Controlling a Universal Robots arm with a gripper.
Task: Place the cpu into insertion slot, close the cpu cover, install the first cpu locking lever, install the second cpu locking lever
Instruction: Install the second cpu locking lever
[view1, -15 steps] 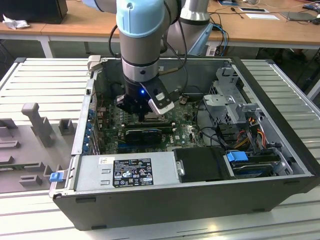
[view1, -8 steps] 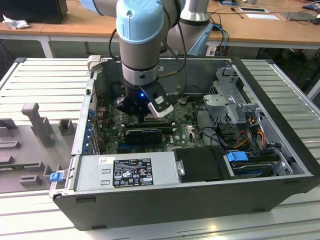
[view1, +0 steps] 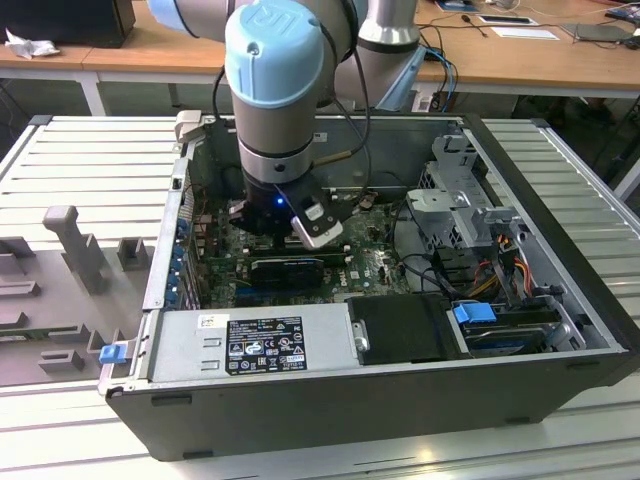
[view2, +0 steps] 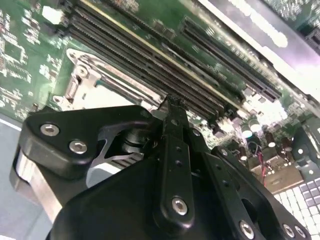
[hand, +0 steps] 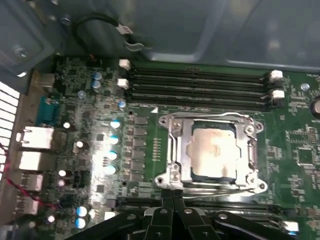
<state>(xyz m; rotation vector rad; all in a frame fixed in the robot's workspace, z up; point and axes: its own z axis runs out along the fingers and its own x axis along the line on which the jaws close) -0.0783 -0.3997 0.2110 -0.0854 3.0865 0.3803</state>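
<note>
Arm (view1: 275, 90) is down inside the open PC case (view1: 560, 290), over the green board (hand: 100, 165).

In the first wrist view the cpu (hand: 212, 152) sits flat in the slot (hand: 197, 176), silver-grey top facing up. Placement looks done.

The cover (hand: 181, 150) lies down over the chip, its frame around the metal top, cut-out showing the lid. Cover looks closed.

A thin wire lever (hand: 200, 116) runs along the socket edge nearest the memory slots (hand: 200, 92). Another (hand: 215, 187) runs along the opposite edge, on the gripper's side. Both lie low against the frame; whether either is hooked under its catch I cannot tell. At most the levers are left.

Gripper (hand: 172, 197): fingertips pressed together, nothing between them, tips just beside the socket's near edge, close to that second lever. Contact with it is not clear.

In the second wrist view the joined fingers (view2: 172, 130) point at the socket corner (view2: 82, 80), with the memory slots just beyond.

Exterior view: gripper body (view1: 285, 215) is low over the board, above a black card (view1: 285, 268).
</note>
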